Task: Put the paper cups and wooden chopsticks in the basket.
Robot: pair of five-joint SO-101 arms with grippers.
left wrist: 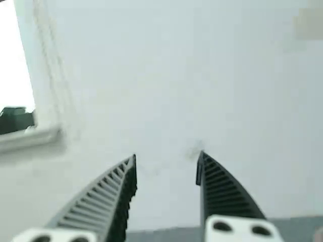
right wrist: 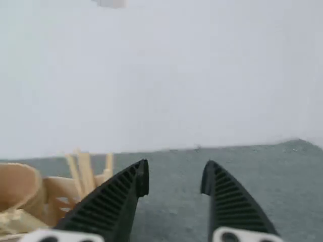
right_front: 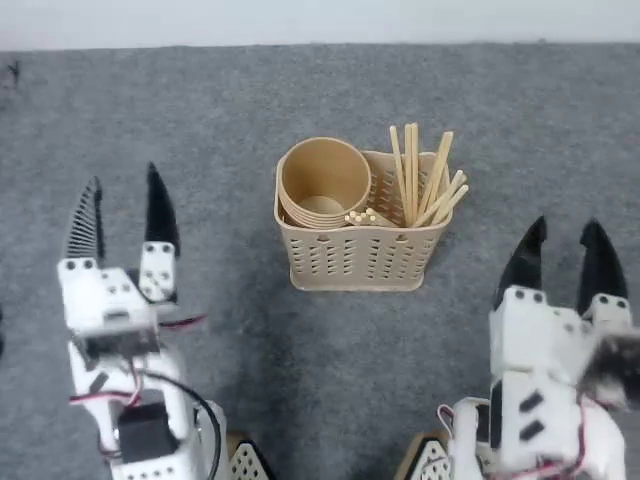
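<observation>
Both left hand [right_front: 123, 178] and right hand [right_front: 567, 224] gape empty; basket [right_front: 355, 256] holds chopsticks [right_front: 413, 180] and, seemingly nested, cups [right_front: 322, 180].

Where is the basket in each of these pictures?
High view: basket in the middle of the table, holding cups and chopsticks.
Right wrist view: basket corner beside one finger of the right claw, with chopsticks poking up.
Left wrist view: the left claw faces the white wall.
Shared landmark: the wall, behind the table in every view.
</observation>
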